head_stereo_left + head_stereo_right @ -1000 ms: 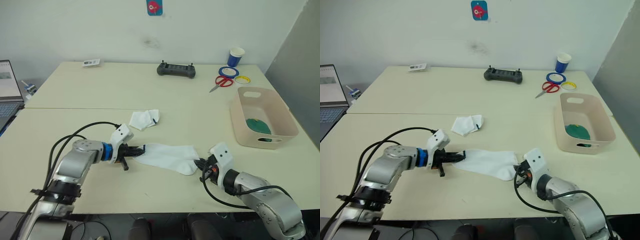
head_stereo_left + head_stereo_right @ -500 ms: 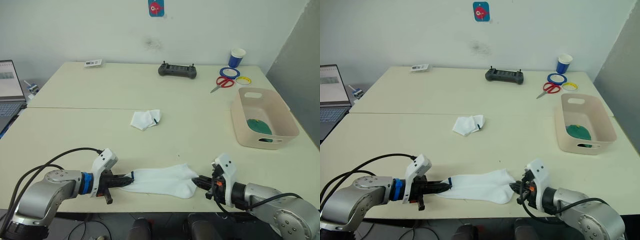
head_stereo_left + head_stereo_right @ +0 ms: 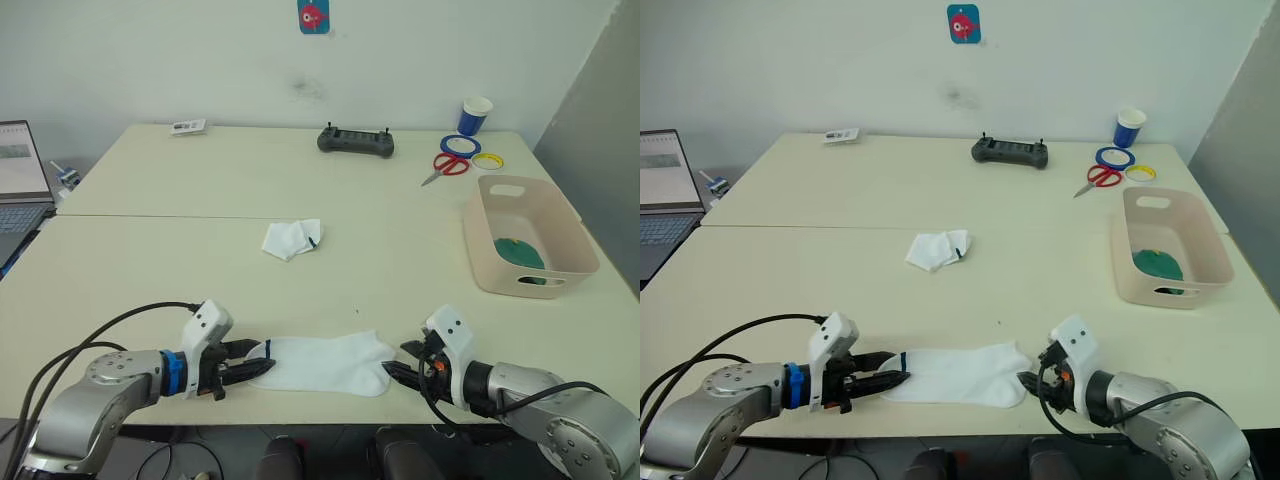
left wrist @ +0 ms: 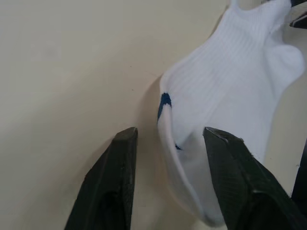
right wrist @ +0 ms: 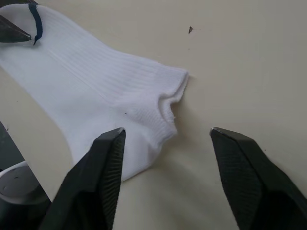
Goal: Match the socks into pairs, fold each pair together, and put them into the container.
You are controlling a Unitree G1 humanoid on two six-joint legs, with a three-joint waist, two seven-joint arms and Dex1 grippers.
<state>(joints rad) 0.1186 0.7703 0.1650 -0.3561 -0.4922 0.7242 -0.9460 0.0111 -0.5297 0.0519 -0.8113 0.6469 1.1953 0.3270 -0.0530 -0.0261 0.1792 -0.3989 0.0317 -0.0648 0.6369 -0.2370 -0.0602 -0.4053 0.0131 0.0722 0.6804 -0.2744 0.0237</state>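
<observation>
A white sock (image 3: 325, 362) with a small navy mark lies stretched flat near the table's front edge. My left gripper (image 3: 255, 367) stands open at its toe end, the toe edge (image 4: 165, 103) lying between the jaws. At the cuff end my right gripper (image 3: 397, 362) is open too, its fingers (image 5: 108, 158) straddling the sock (image 5: 96, 81) without pinching it. A second white sock (image 3: 291, 238) lies crumpled at mid-table. The beige container (image 3: 480, 250) sits at the right with a dark green sock (image 3: 518, 252) inside.
A black controller (image 3: 355, 141), red scissors (image 3: 445, 165), coloured tape rings (image 3: 470, 150) and a blue-and-white paper cup (image 3: 473, 113) lie along the far side. A laptop (image 3: 20, 175) sits at the left edge, a small card (image 3: 184, 126) at the far left.
Both grippers pulled the stretched white sock toward the table's front edge, then opened and let it go. It now lies flat on the table.
</observation>
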